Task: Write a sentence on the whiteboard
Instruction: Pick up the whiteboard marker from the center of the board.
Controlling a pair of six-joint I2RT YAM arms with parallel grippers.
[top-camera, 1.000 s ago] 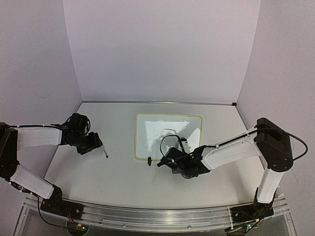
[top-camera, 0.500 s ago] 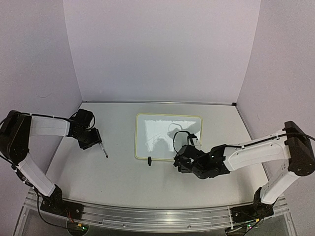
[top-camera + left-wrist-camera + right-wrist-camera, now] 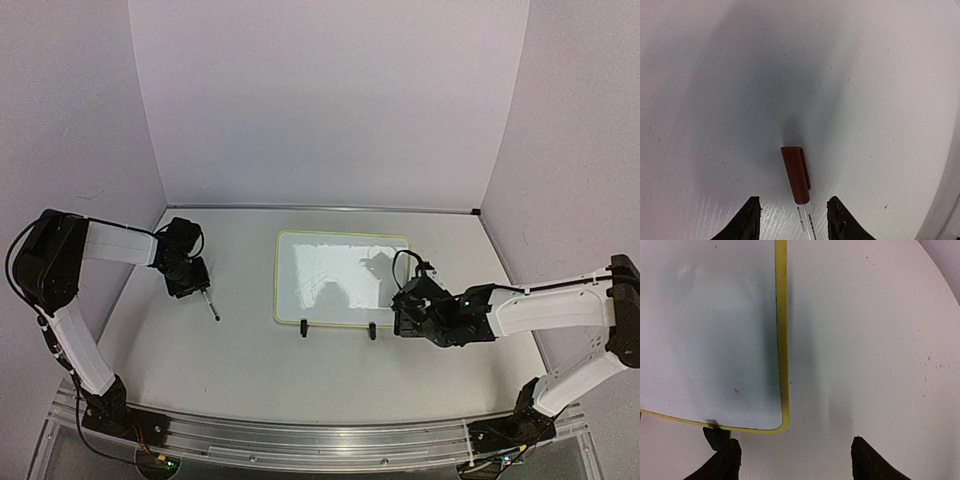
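Your right pincer (image 3: 796,452) has swung clear, open, beside the blank whiteboard (image 3: 330,280) at centre frame, while your left pincer (image 3: 794,201), open, narrows astride the red-capped marker (image 3: 796,172): writing can't start yet.

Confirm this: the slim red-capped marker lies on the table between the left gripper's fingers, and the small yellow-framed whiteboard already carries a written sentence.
Wrong on the writing: the small yellow-framed whiteboard is blank, as the top external view shows. The slim red-capped marker does lie between the fingers of the left gripper.
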